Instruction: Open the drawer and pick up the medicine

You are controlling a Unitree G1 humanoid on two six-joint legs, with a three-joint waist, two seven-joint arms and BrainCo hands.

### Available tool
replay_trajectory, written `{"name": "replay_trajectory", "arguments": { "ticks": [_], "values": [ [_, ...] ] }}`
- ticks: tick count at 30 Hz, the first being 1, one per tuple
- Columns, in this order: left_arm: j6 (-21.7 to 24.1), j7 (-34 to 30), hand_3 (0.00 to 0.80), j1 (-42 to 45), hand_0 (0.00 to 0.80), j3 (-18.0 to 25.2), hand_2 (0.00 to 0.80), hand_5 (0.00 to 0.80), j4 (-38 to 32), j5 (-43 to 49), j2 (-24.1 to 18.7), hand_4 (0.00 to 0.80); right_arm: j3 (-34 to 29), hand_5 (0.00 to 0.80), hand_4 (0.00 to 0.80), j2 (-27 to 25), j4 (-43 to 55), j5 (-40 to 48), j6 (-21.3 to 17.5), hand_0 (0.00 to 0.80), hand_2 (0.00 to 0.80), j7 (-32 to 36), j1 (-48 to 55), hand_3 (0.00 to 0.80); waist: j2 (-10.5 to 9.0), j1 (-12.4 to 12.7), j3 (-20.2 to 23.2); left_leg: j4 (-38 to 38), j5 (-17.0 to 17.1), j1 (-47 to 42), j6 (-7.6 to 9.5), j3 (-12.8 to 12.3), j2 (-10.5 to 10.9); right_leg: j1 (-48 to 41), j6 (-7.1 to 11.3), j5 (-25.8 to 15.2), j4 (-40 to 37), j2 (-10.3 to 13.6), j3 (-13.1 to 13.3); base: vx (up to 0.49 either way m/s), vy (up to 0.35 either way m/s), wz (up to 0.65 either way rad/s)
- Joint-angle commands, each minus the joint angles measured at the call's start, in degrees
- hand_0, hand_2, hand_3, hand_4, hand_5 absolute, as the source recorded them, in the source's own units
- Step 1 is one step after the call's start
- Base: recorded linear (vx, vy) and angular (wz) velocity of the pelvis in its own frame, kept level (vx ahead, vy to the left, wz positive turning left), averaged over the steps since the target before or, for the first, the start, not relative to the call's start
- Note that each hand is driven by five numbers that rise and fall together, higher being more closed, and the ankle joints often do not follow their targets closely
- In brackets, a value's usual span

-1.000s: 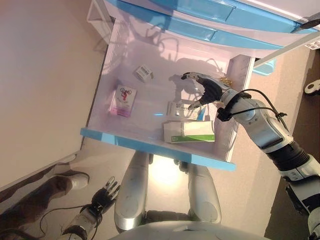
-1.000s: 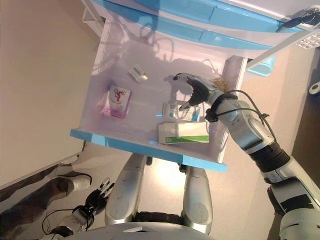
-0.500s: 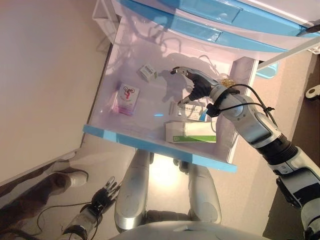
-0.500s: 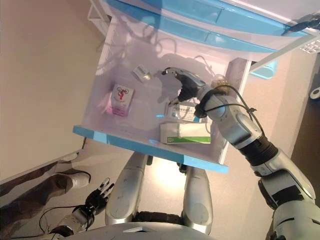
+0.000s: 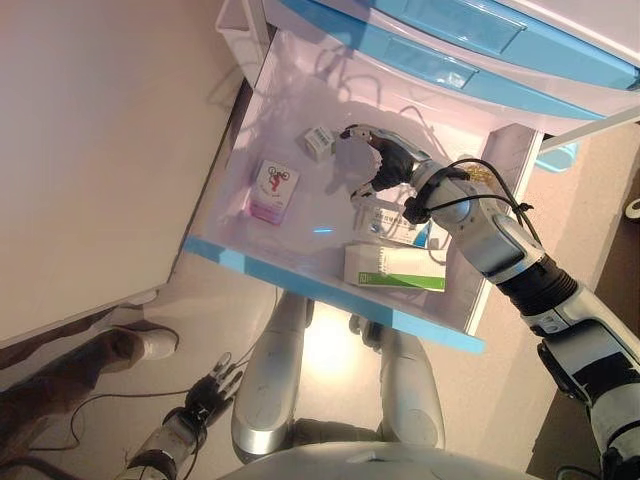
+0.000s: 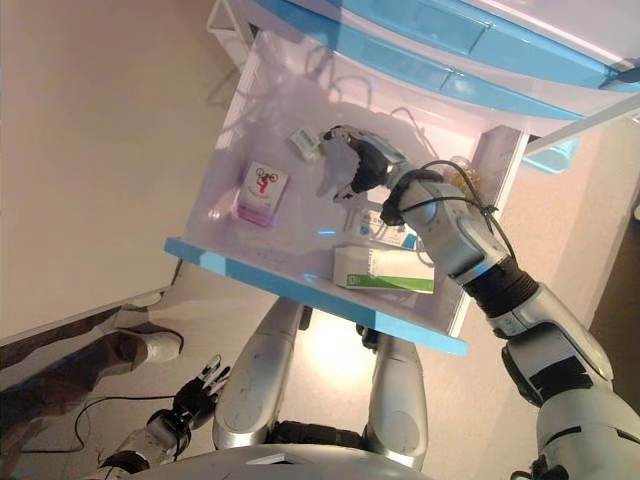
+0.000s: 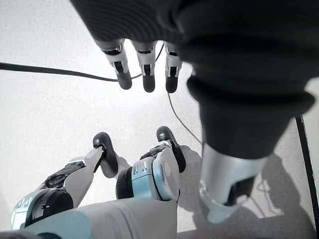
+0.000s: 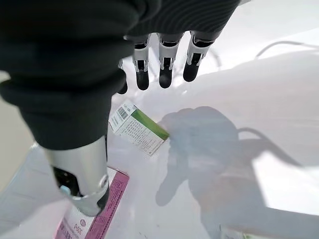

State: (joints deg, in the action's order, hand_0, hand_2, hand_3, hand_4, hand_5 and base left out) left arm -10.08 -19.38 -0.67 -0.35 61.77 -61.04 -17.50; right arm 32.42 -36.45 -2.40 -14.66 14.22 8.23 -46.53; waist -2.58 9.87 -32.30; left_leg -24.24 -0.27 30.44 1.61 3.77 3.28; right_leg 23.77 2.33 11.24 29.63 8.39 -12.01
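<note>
The white drawer (image 5: 300,285) with a blue front edge stands pulled open. Inside lie a small white and green medicine box (image 5: 319,141) (image 8: 138,128), a pink and white box (image 5: 273,190) (image 8: 92,220), a white blister-style pack (image 5: 392,221) and a long white and green box (image 5: 394,268). My right hand (image 5: 385,165) hovers open inside the drawer, its fingers (image 8: 165,67) straight, just right of the small white and green box and apart from it. My left hand (image 5: 210,385) hangs open low by my side, its fingers (image 7: 145,69) relaxed over the floor.
Blue-fronted shut drawers (image 5: 470,35) rise behind the open one. A beige wall (image 5: 100,150) runs along the left. A person's shoe (image 5: 140,345) shows on the floor at lower left.
My right hand has moved left and further into the drawer, from over the blister pack toward the small white and green box. The camera has shifted too.
</note>
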Motion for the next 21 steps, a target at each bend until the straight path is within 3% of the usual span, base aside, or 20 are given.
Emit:
{"name": "replay_trajectory", "arguments": {
  "ticks": [1,21],
  "values": [
    [-1.07,0.67,0.000,2.11,0.000,-2.30,0.000,0.000,-0.30,0.55,1.26,0.000,0.41,0.000,0.000,0.77,0.15,-0.48,-0.67,0.000,0.000,-2.58,-3.24,0.000,2.68,1.05,2.51,4.46,-5.25,-5.13,3.06,-3.50,0.40,2.90,0.01,-2.34,4.36,-1.26,0.35,0.000,0.000,0.00],
    [-0.70,0.46,0.000,2.55,0.000,-3.04,0.000,0.000,-0.41,2.19,2.11,0.000,1.92,0.000,0.000,3.96,-6.83,-3.06,-1.54,0.000,0.000,-4.51,-7.31,0.000,3.97,2.64,2.51,3.16,-5.09,-4.19,2.98,-2.44,0.90,3.42,-0.90,-1.05,5.76,-0.63,-0.18,0.011,0.000,0.03]
  ]
}}
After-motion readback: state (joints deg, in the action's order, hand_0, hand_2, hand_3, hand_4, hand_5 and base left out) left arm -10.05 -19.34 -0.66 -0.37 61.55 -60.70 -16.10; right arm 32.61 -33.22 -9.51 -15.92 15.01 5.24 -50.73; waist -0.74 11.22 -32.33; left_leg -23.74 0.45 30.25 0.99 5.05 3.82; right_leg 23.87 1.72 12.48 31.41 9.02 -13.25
